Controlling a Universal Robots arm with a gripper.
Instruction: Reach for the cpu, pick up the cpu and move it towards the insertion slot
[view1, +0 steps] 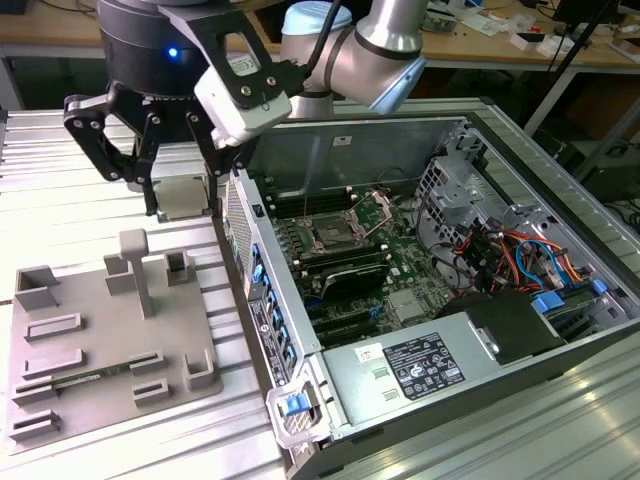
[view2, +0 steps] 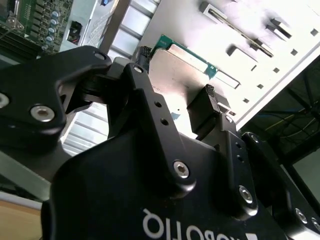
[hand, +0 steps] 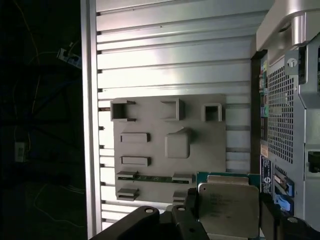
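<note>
Cpu (view1: 184, 196), a thin pale silvery square, hangs clamped in the end effector (view1: 182, 200) above the ribbed worktop (view1: 60, 215) in the exterior view, between the grey fixture plate (view1: 100, 340) and the open computer case (view1: 300, 330); one insertion slot (view1: 331, 236) sits well apart on the green board. In the second wrist view, the cpu (view2: 172, 75) shows a green edge, held between two black fingers (view2: 202, 112). In the first wrist view, the cpu (hand: 229, 209) hangs beside the case, its lettering too faint to read.
</note>
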